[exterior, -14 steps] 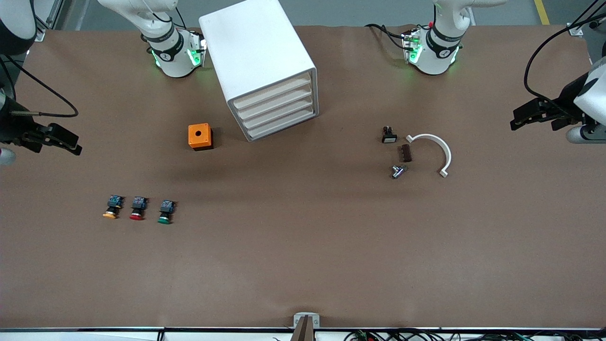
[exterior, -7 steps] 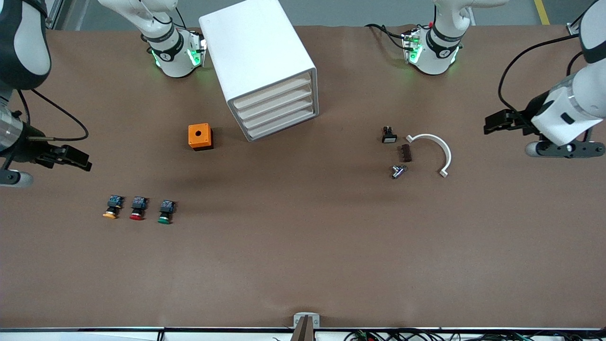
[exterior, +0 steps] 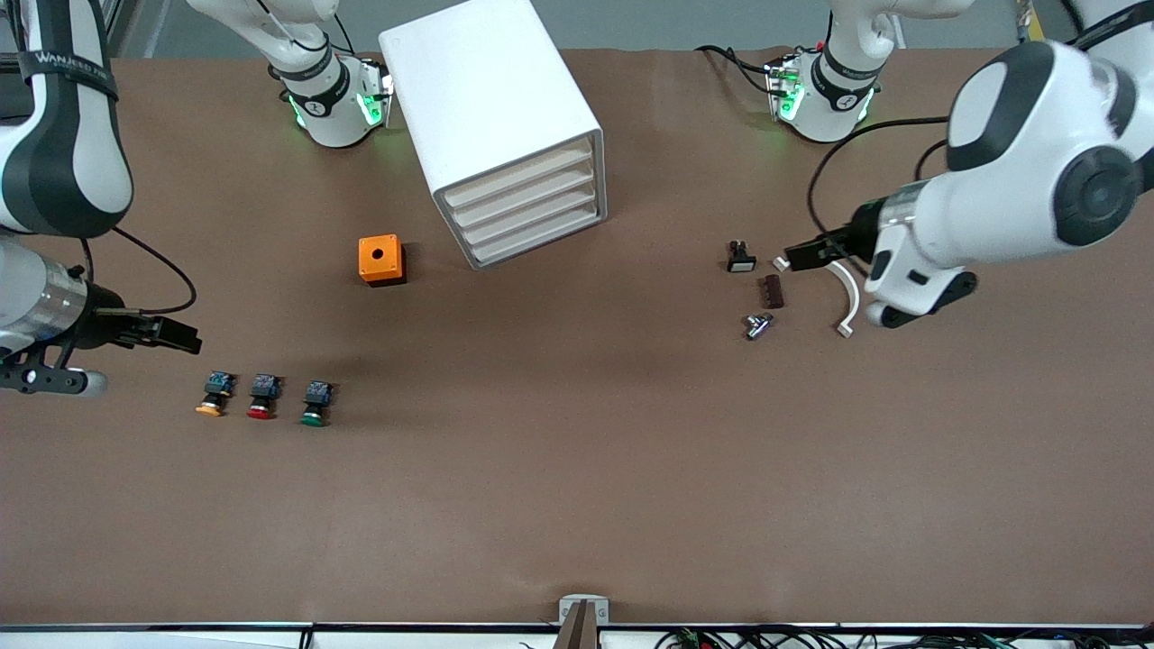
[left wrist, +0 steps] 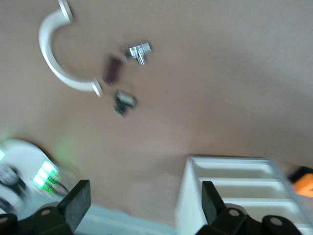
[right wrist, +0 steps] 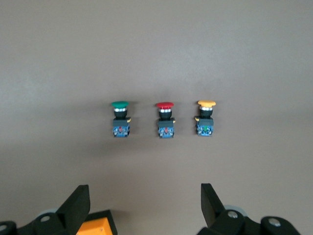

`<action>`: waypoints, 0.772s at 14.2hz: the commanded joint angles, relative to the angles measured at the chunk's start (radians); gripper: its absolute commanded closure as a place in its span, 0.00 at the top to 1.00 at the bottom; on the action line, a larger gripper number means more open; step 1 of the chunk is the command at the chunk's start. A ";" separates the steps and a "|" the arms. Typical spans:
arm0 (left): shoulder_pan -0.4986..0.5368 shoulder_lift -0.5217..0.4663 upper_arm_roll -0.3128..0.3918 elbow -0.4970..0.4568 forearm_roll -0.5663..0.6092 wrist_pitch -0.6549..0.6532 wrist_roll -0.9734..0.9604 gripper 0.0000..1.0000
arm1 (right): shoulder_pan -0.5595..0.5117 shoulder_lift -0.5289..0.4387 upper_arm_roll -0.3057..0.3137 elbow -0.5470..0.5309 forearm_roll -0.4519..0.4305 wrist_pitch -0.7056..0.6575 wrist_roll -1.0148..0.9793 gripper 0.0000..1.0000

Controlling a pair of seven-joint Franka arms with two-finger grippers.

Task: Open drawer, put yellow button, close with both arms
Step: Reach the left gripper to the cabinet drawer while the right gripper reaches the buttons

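The white cabinet [exterior: 491, 117] stands between the arm bases, and all of its drawers are shut. The drawer [exterior: 521, 175] is the topmost cream front. The yellow button [exterior: 213, 397] lies on the table at the right arm's end, first in a row with a red one [exterior: 262, 397] and a green one [exterior: 315, 403]. My right gripper [exterior: 180, 338] hangs open and empty high above the table beside that row; its wrist view shows the yellow button [right wrist: 206, 119] ahead of the open right gripper [right wrist: 144, 205]. My left gripper [exterior: 807, 254], open and empty, is over one end of a white curved piece [exterior: 847, 288].
An orange box with a round hole [exterior: 381, 260] sits near the cabinet's drawer fronts. Small dark and metal parts [exterior: 762, 293] lie beside the curved piece. In the left wrist view the cabinet [left wrist: 234, 196] shows past one finger of the left gripper [left wrist: 144, 205].
Both arms have swung in from the table's ends. The left gripper came over the curved piece, and the right gripper moved closer to the button row. Nothing on the table has shifted.
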 commanded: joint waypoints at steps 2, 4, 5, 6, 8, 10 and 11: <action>0.003 0.108 -0.021 0.046 -0.163 -0.029 -0.350 1.00 | -0.016 0.039 0.014 -0.027 0.007 0.074 -0.014 1.00; 0.008 0.160 -0.081 0.046 -0.182 -0.029 -0.511 1.00 | -0.017 0.058 0.014 -0.047 0.007 0.117 -0.014 1.00; 0.011 0.194 -0.104 0.049 -0.223 -0.029 -0.607 1.00 | -0.019 0.068 0.014 -0.052 0.007 0.137 -0.014 1.00; 0.011 0.221 -0.127 0.049 -0.252 -0.029 -0.681 1.00 | -0.020 0.082 0.014 -0.053 0.007 0.149 -0.014 1.00; 0.014 0.290 -0.181 0.076 -0.289 -0.031 -0.848 1.00 | -0.037 0.117 0.014 -0.055 0.007 0.180 -0.034 1.00; 0.020 0.355 -0.244 0.096 -0.314 -0.029 -1.000 1.00 | -0.077 0.159 0.014 -0.058 0.007 0.226 -0.093 1.00; 0.020 0.382 -0.256 0.105 -0.334 -0.029 -1.057 1.00 | -0.101 0.180 0.015 -0.058 0.009 0.250 -0.129 1.00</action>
